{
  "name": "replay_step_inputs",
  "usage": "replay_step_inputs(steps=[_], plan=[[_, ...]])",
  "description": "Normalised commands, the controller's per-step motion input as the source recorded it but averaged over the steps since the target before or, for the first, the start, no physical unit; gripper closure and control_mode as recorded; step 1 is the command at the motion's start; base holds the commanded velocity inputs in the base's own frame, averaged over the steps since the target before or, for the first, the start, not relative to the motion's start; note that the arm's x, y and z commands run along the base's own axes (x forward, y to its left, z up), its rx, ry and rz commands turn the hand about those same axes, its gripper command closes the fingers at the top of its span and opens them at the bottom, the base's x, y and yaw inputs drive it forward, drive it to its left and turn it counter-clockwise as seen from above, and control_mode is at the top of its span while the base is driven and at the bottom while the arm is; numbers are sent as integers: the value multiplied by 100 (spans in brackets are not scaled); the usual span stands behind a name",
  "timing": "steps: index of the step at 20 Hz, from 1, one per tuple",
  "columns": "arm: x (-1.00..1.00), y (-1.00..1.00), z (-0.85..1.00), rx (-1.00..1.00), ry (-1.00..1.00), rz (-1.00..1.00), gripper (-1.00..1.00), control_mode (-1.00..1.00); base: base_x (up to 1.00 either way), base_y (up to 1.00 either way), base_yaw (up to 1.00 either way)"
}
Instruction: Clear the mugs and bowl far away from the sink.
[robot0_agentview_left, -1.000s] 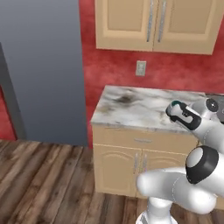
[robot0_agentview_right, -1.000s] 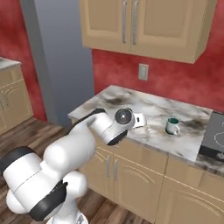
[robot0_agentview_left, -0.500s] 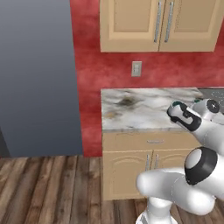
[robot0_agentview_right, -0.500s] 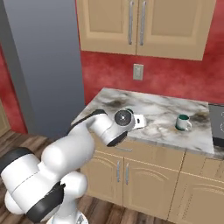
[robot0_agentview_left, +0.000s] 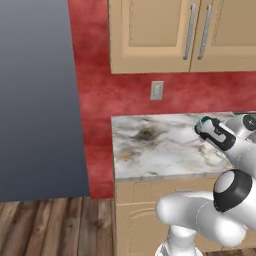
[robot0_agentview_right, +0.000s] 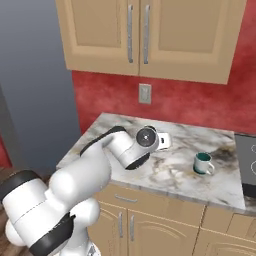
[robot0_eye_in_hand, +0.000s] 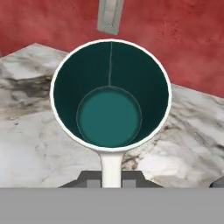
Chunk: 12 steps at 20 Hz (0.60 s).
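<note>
Hand view: the gripper (robot0_eye_in_hand: 110, 181) is seen clamped on the handle of a mug (robot0_eye_in_hand: 110, 95), the handle running straight down between the two fingertips and the dark teal mouth facing the camera. The held mug is thus carried directly ahead of the hand, its long axis lying along the gripper's line of sight, above the marbled counter (robot0_eye_in_hand: 30, 131) and pointed toward the red wall with its outlet plate (robot0_eye_in_hand: 108, 16).

From the right base view, the gripper (robot0_agentview_right: 164, 141) is made out over the middle of the counter (robot0_agentview_right: 165, 170), with a second mug (robot0_agentview_right: 203, 163) standing upright on the counter to the right of it, well apart and nearer the front edge, handle turned to the right. Beyond that mug a dark cooktop edge (robot0_agentview_right: 247, 165) is seen.

In the left base view the gripper (robot0_agentview_left: 204, 125) is held above the counter's right part.

Two mugs are counted: one gripped, one set down. Putting down the carried mug is judged to be the coming move, onto open counter ahead of and below the hand.
</note>
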Motion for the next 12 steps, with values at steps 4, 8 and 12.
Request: replay_step_inputs(steps=[4,8,12], plan=[[0,0,0,0,0,0,100,100,50,0,-5],[0,0,0,0,0,0,100,-100,0,0,0],[13,0,-12,-3,8,0,100,-100,0,0,0]])
